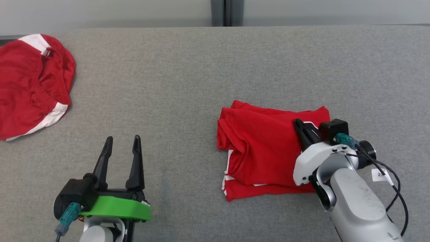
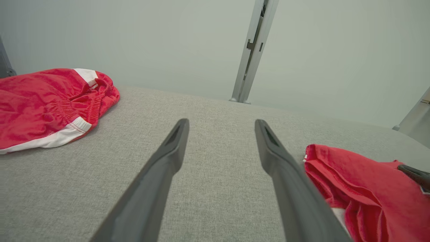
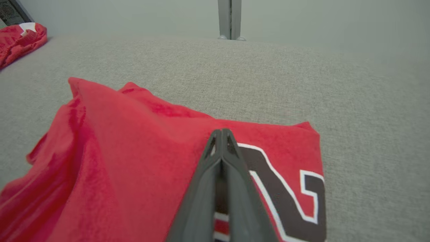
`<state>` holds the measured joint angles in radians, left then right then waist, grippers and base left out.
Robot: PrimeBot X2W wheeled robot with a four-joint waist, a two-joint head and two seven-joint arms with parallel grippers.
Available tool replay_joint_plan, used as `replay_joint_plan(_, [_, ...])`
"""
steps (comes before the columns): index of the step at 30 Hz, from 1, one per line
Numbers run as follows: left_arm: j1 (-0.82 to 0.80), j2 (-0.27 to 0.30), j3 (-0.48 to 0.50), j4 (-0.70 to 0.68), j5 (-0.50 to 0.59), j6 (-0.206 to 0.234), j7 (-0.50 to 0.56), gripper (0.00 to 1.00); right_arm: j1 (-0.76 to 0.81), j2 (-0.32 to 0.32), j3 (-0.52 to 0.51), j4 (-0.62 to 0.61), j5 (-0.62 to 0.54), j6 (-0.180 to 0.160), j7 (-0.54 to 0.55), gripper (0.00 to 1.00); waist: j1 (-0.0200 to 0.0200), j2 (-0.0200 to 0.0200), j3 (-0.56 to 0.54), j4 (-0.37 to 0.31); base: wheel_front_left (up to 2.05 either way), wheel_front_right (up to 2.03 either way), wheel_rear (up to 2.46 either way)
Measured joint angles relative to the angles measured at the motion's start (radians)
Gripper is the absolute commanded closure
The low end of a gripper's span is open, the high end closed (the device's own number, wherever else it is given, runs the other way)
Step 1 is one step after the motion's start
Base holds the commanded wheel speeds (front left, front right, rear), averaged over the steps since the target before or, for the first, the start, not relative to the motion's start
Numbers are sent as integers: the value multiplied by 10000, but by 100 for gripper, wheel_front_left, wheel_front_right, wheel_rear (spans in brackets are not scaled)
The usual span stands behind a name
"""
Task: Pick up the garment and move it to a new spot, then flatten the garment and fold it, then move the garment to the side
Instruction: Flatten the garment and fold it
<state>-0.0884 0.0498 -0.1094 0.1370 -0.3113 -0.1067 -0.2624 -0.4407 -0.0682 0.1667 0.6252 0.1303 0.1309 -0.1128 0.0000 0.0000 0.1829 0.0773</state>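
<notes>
Broadly, by size:

Surface: grey woven cloth covering, spanning the whole head view. It is backed by a pale wall.

Post: grey metal upright, set against the wall behind the far edge of the surface.

Shorts: red with white trim and a gathered waistband. They are heaped at the far left of the surface, well apart from everything else, and are also seen in the left wrist view.

Garment: red, folded into a rough rectangle of several layers. It lies flat on the surface to the right of centre, near the front edge. White striping is seen at its lower left edge. A black numeral outlined in white is shown on its top layer, at the right-hand side.

Right end effector: set on the top layer of the garment near its right edge. The two dark fingers are pressed fully together, with the tips beside the numeral. Whether cloth is caught between them cannot be told.

Left end effector: held over bare surface at the lower left, fingers spread wide. Nothing is held, and it is kept apart from both pieces of clothing.

Green collar: fitted at the base of the left end effector.
</notes>
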Motion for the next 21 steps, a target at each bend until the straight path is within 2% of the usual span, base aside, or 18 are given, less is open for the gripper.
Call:
replay_joint_plan(5, [-113, 0, -48, 13, -6, 0, 0, 0, -620, 155, 727, 1164, 337, 0, -405, 100, 0, 0, 214, 372, 0, 0, 0])
replay_joint_plan(9, [-144, 0, -79, 40, -52, 0, 0, 0, -879, 178, 1651, 1643, 792, -2, -639, 100, 0, 0, 298, 602, 0, 0, 0])
replay_joint_plan(16, [-142, 0, -132, 63, -107, 29, 0, 0, -971, 186, 4031, 1632, 1987, -2, -792, 100, 0, 0, 218, 716, 0, 0, 0])
replay_joint_plan(21, [-142, 0, -151, 58, -109, 69, 0, 0, -895, 194, 5618, 1118, 2924, 0, -763, 100, 0, 0, 158, 671, 0, 0, 0])
